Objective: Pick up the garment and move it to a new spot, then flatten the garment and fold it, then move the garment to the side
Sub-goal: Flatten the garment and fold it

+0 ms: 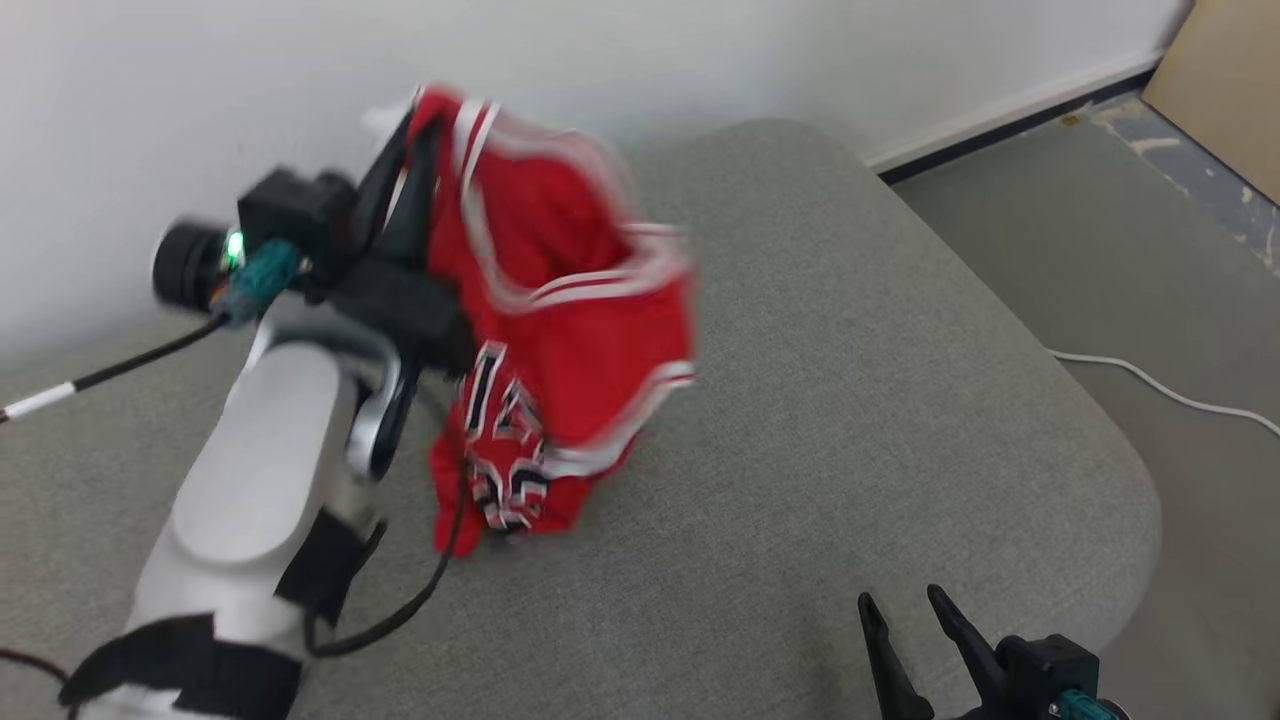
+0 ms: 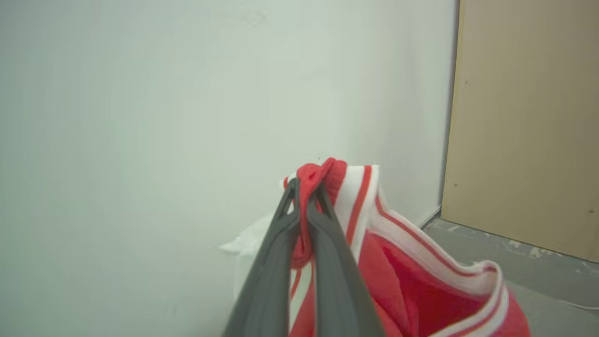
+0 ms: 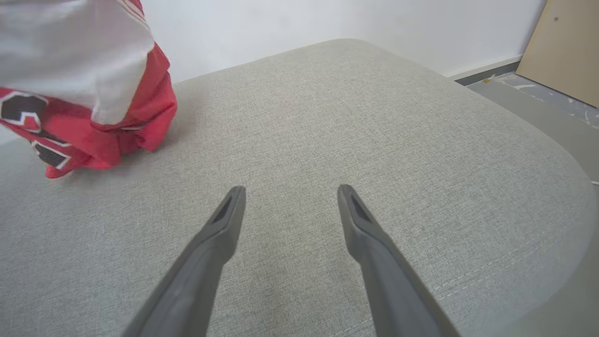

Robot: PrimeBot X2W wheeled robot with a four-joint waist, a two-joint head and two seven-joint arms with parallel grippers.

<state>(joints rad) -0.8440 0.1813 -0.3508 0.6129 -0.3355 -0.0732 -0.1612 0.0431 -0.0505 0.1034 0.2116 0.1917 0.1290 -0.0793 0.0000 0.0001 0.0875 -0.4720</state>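
Note:
The garment (image 1: 560, 330) is a red jersey with white trim and black lettering. It hangs in a bunch from my left gripper (image 1: 415, 135), which is raised at the upper left with its fingers shut on a fold of the red cloth (image 2: 306, 187). The jersey's lower end (image 3: 93, 135) still touches the grey cushion (image 1: 850, 400). My right gripper (image 1: 900, 610) stands open low over the cushion's near right part, its fingers (image 3: 224, 220) apart with nothing between them.
The grey cushioned surface ends in a rounded edge at the right, with grey floor (image 1: 1150, 260) beyond. A white cable (image 1: 1160, 385) lies on that floor. A white wall (image 1: 200, 80) runs behind, and a tan board (image 1: 1225, 80) leans at the far right.

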